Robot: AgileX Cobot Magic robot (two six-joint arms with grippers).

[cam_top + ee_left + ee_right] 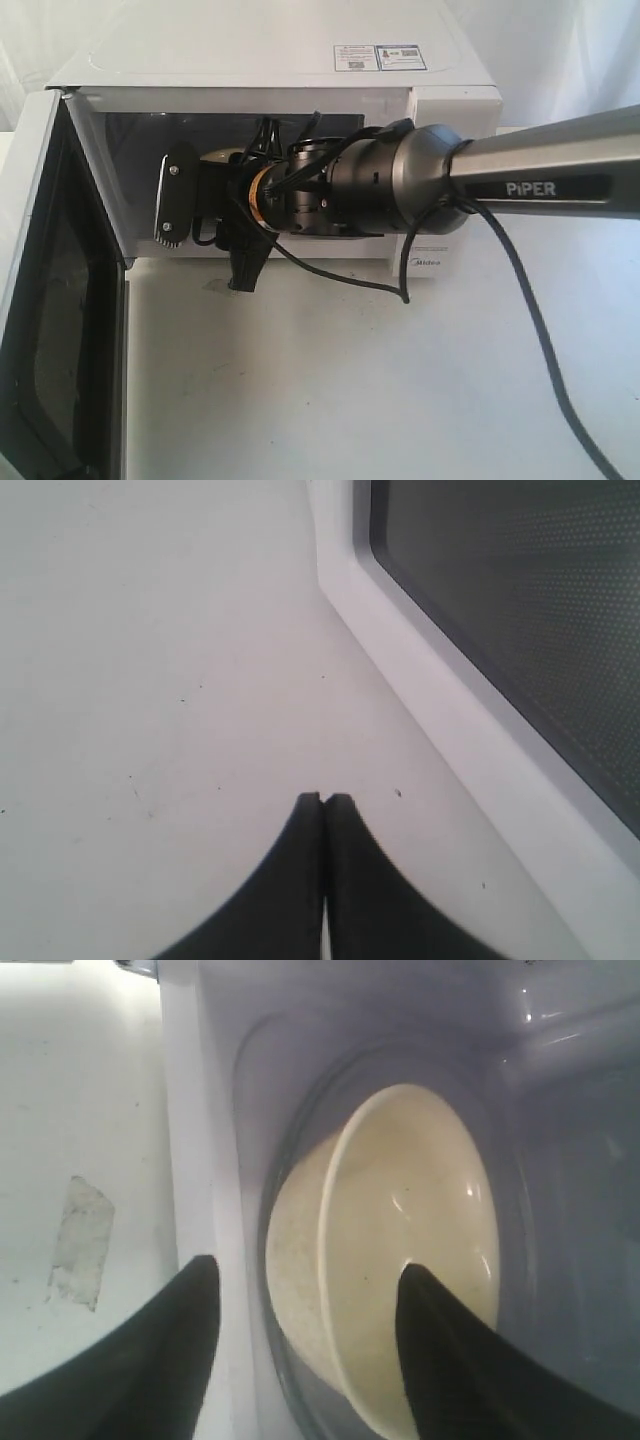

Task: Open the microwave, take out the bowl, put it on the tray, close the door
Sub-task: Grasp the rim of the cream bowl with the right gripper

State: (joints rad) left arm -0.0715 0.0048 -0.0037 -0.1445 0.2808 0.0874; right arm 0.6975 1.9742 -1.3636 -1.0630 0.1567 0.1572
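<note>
The white microwave [270,50] stands with its door [40,300] swung wide open to the left. Inside the cavity sits the cream bowl [400,1220], of which only a sliver [218,155] shows in the exterior view, behind the arm. My right gripper [308,1265] is open at the cavity mouth. One finger reaches inside the bowl and the other stays outside its wall, so the rim lies between them. My left gripper [325,798] is shut and empty, low over the table next to the door's dark window [520,610]. No tray is in view.
The right arm [540,180] crosses in front of the control panel and hides the knobs. Its black cable [520,290] trails over the white table [350,400]. A strip of tape [82,1240] lies on the table by the microwave's front edge.
</note>
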